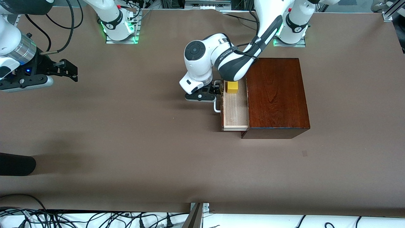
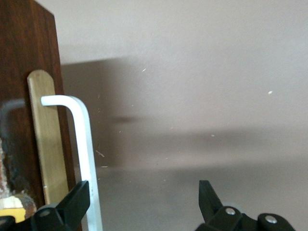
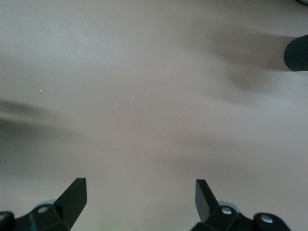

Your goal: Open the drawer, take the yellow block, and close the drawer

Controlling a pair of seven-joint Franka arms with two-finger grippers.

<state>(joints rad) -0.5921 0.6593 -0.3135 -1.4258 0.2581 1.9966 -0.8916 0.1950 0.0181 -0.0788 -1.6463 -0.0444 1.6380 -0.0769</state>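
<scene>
Yellow block (image 1: 233, 87) sits in the open drawer (image 1: 235, 110), near the tray's middle, close to the drawer's front panel. It looks small, rigid and light, probably smooth-faced; best taken top-down across two opposite flat sides, though the tray wall leaves little finger room.

Drawer is pulled partway out. White handle (image 2: 85, 154) has one finger of the left gripper (image 1: 217, 90) beside it; fingers are spread, clamping nothing.

Right gripper (image 1: 68, 70) waits over bare table toward the right arm's end, fingers released, holding nothing.

Table (image 1: 126, 142) is flat brown matte sheet with plenty of free space around the box; cables run along the edge nearest the front camera.
</scene>
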